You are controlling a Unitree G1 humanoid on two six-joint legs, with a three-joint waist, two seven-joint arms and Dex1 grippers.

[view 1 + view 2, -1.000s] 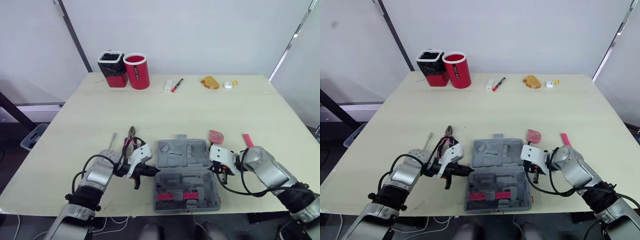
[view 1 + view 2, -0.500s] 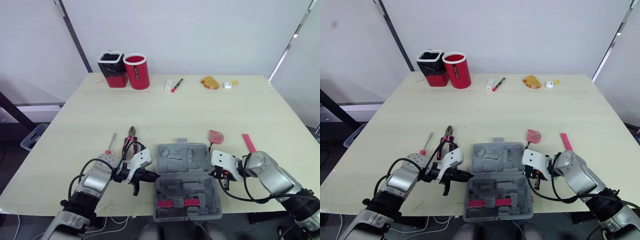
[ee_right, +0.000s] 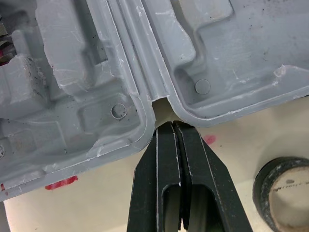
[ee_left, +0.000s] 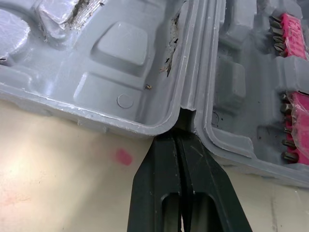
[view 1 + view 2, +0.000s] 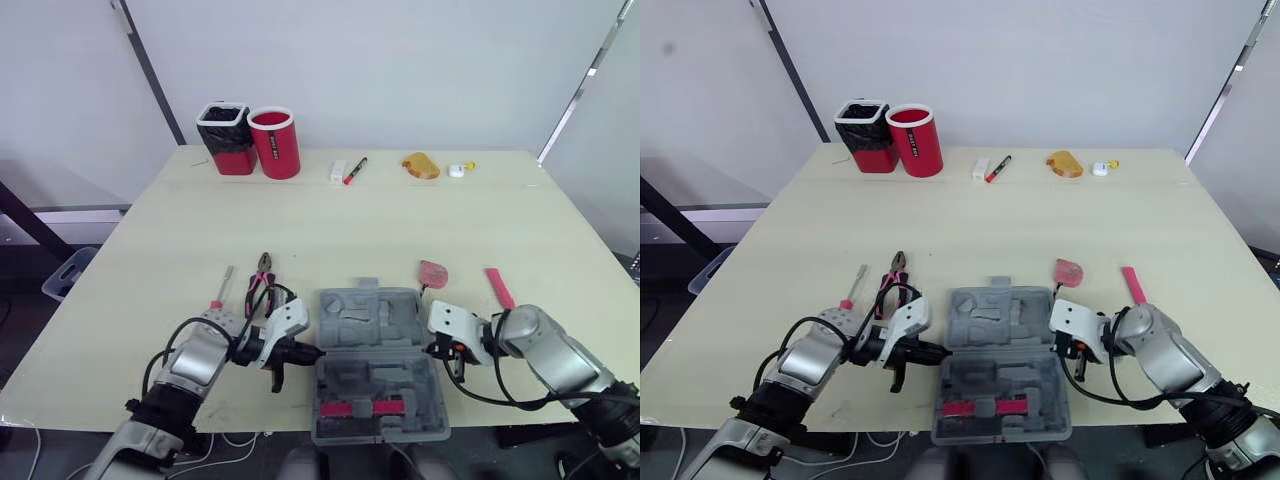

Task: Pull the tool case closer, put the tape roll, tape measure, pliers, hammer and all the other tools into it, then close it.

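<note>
A pale wooden table (image 5: 400, 220) is seen, and on it the grey tool case (image 5: 375, 360) is laid open at the middle of the near edge, its near half reaching the table's rim. Two red bit strips (image 5: 363, 408) are held in that near half; the other moulded pockets are seen bare.

At the far edge, toward the far-left corner, a black-lined bin (image 5: 224, 138) and a red cylindrical container (image 5: 275, 143) are stood side by side, touching.

The left gripper (image 5: 312, 353) is set against the case's left side – its fingers (image 4: 164, 164) are pressed together on nothing, the tips lodged in the hinge notch. The right gripper (image 5: 440, 352) is placed likewise at the right side, its fingers (image 3: 166, 159) closed and empty, the tips just at the hinge notch.

Pliers (image 5: 258, 285) with red and black handles are laid just left of the case, with a red-handled screwdriver (image 5: 220, 290) beside them. Right of the case a red bar-shaped tool (image 5: 498, 287) and a smaller red item (image 5: 433, 272) are found. A black tape roll (image 3: 285, 193) is seen lying near the right gripper.

Along the far edge a marker (image 5: 354, 170) and an orange object (image 5: 420, 165) are left.
</note>
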